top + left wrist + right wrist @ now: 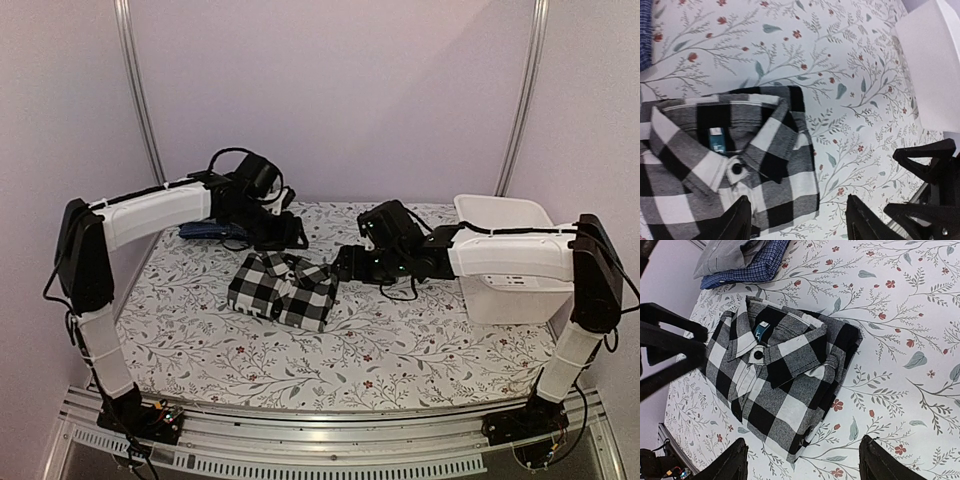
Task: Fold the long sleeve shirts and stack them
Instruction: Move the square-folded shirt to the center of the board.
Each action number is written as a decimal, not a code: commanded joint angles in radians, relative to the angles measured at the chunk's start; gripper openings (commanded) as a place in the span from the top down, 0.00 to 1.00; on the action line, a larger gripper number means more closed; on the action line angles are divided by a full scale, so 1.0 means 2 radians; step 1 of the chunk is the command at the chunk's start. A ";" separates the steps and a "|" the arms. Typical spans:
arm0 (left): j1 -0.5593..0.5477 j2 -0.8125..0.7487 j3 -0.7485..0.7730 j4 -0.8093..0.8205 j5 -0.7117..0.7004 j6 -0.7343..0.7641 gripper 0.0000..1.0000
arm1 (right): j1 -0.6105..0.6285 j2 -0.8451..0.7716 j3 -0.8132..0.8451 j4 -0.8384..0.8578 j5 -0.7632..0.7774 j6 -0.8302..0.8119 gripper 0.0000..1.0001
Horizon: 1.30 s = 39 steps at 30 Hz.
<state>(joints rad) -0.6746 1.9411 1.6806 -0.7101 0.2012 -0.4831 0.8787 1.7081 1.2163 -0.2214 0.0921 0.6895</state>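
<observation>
The black-and-white checked shirt (pixel 282 290) lies folded, collar up, on the flowered table; it also shows in the left wrist view (pixel 730 165) and the right wrist view (pixel 785 380). The blue shirt (pixel 757 267) and the grey shirt (pixel 725 255) lie folded together at the back left; only the blue one (pixel 205 230) shows in the top view. My left gripper (pixel 290 235) is open and empty above the checked shirt's far edge (pixel 800 222). My right gripper (pixel 345 263) is open and empty just right of that shirt (pixel 805 465).
A white plastic basket (pixel 500 215) stands at the back right of the table and shows in the left wrist view (pixel 935 65). The two grippers face each other closely over the table's middle. A flowered cloth (pixel 330 350) covers the table.
</observation>
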 commanded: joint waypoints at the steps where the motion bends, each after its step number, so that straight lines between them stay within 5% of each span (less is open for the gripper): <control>1: 0.074 -0.074 -0.127 0.080 0.003 0.028 0.37 | 0.001 0.062 0.062 -0.016 -0.011 -0.021 0.25; 10: 0.196 -0.122 -0.285 0.184 0.083 0.078 0.29 | -0.012 0.188 0.133 -0.017 -0.062 -0.026 0.28; 18: 0.209 -0.073 -0.311 0.235 0.148 0.076 0.25 | -0.019 0.237 0.149 -0.012 -0.091 -0.029 0.31; 23: 0.190 -0.070 -0.351 0.271 0.150 0.037 0.32 | -0.020 0.249 0.141 -0.002 -0.106 -0.028 0.41; 31: 0.105 -0.120 -0.403 0.260 0.118 -0.060 0.42 | -0.022 0.210 0.092 -0.017 -0.106 -0.039 0.71; 39: -0.001 -0.213 -0.469 0.209 0.030 -0.207 0.39 | -0.023 0.084 -0.059 -0.052 -0.083 -0.057 0.73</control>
<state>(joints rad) -0.6117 1.6043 0.8349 -0.2440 0.3462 -0.7143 0.8352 1.9915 1.2266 -0.2424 -0.1028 0.5991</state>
